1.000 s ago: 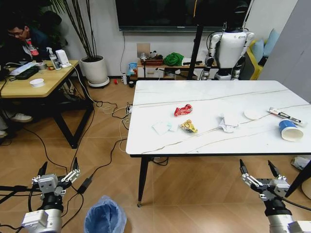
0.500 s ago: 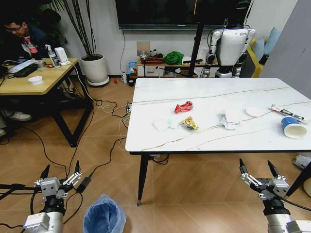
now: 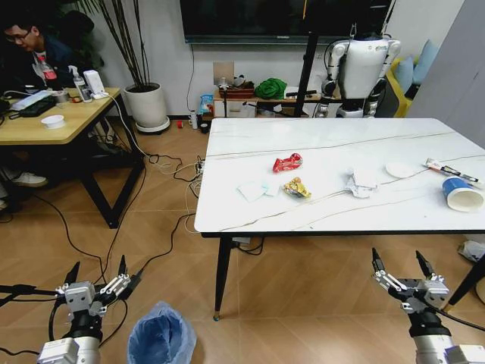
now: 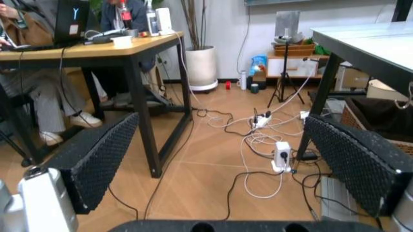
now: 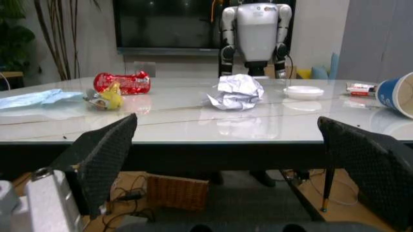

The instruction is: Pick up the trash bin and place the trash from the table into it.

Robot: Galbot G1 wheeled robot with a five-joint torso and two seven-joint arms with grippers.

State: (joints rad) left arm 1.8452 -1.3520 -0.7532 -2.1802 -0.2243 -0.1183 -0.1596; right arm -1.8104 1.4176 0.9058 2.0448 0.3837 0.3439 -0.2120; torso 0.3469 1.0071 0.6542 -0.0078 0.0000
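The trash bin (image 3: pixel 161 337), lined with a crinkled light-blue bag, stands on the floor near me, left of the table's front leg. My left gripper (image 3: pixel 97 265) hangs open just left of it and faces the floor cables in the left wrist view (image 4: pixel 221 118). Below the table's front edge, my right gripper (image 3: pixel 396 258) is open and empty (image 5: pixel 226 121). On the white marble table (image 3: pixel 341 148) lie a crushed red can (image 3: pixel 286 162), a yellow wrapper (image 3: pixel 296 187), a pale tissue (image 3: pixel 255 191), a crumpled white tissue (image 3: pixel 359 183), a white disc (image 3: pixel 398 169), a tube (image 3: pixel 451 173) and a blue cup (image 3: pixel 462 194).
A yellow wooden desk (image 3: pixel 53 125) with a seated person stands at the left. A white plant pot (image 3: pixel 148 110) is behind it. Cables and a power strip (image 4: pixel 283 154) cross the floor between desk and table. Another robot (image 3: pixel 360 68) stands beyond the table.
The whole head view has shifted, so the camera moved: table and trash sit a little higher, the bin slightly left. Both grippers stay open; nothing was taken hold of.
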